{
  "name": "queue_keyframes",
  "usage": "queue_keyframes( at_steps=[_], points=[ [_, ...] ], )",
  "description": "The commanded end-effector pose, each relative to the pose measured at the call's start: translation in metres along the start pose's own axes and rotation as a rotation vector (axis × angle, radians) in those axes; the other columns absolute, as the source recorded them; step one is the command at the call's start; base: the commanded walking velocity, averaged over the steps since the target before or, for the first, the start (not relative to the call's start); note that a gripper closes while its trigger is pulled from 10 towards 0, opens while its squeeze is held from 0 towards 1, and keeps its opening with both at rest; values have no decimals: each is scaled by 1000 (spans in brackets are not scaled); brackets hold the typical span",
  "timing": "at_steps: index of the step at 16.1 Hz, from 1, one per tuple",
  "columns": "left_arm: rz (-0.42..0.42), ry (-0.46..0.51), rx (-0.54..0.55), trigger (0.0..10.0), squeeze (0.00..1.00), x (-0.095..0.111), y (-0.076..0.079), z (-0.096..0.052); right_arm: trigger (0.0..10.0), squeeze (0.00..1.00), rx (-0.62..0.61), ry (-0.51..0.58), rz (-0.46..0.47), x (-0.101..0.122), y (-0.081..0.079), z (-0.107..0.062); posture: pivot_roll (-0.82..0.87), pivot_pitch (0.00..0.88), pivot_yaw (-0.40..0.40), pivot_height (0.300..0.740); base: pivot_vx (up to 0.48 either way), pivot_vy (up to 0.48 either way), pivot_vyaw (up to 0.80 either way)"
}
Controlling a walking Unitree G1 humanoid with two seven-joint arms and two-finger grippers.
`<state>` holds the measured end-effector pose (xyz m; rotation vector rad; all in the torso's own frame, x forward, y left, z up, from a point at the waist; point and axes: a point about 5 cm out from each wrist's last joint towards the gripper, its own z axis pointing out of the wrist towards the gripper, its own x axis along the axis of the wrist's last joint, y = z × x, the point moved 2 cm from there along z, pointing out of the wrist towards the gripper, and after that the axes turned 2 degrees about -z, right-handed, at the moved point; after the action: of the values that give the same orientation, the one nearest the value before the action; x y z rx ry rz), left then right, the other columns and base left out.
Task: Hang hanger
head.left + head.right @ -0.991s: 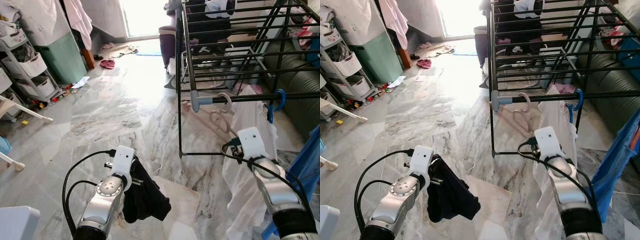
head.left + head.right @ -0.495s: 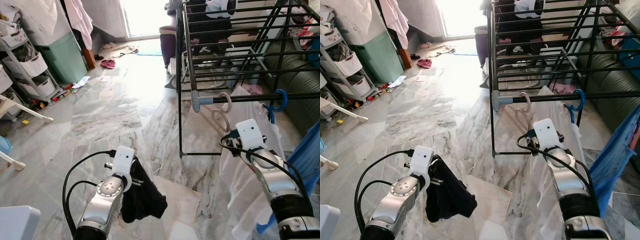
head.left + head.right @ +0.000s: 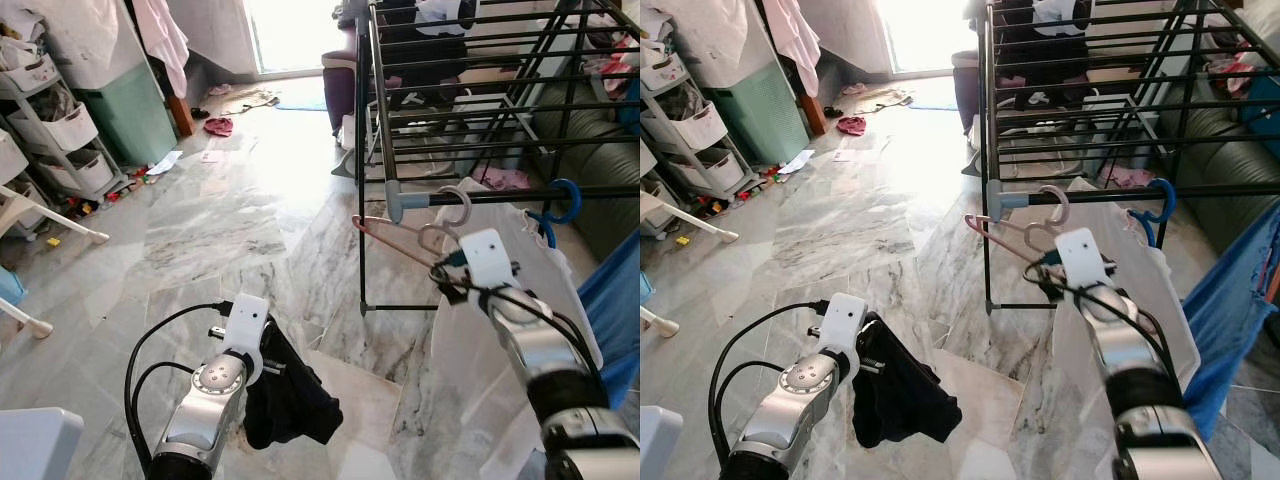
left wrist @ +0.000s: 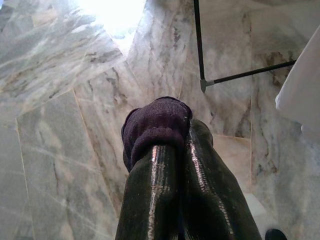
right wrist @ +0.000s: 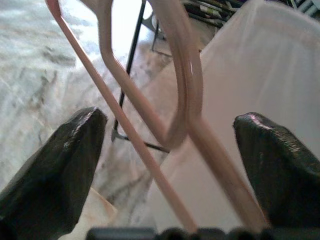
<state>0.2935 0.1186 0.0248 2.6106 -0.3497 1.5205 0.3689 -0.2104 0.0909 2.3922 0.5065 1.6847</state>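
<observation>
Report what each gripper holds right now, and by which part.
The left gripper is shut on a bunched fold of the dark garment. The right gripper is open around the pink hanger, whose hook sits on the rack bar; it grips nothing.

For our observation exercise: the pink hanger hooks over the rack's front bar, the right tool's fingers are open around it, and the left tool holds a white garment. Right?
Not quite. The left tool holds a dark garment, not white, as the left eye view shows. The pink hanger does hook over the front bar, with the right tool open around it.

Grey-veined marble floor (image 3: 230, 230) runs to a bright doorway (image 3: 290, 35). White storage shelves (image 3: 55, 130) and a green cabinet (image 3: 135, 115) stand left; a dark sofa (image 3: 600, 170) right.
</observation>
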Motion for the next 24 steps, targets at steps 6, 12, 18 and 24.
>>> queue_keyframes(
  at_steps=[6,12,18,24],
  points=[
    [19,-4,29,10000,0,0,-6,-3,10000,0,51,13,51,8,0,6,-43,0,101,740,0,0,0],
    [38,-28,23,10000,0,-4,-6,-3,0,0,82,-20,221,17,6,11,-45,0,101,740,0,0,0],
    [52,-51,23,10000,0,-8,-6,-4,0,0,168,-84,251,12,-4,11,-43,0,98,740,0,0,0],
    [58,-60,20,10000,0,-9,-6,-4,0,0,229,-135,217,3,-1,7,-45,0,95,740,0,0,0]
  ],
)
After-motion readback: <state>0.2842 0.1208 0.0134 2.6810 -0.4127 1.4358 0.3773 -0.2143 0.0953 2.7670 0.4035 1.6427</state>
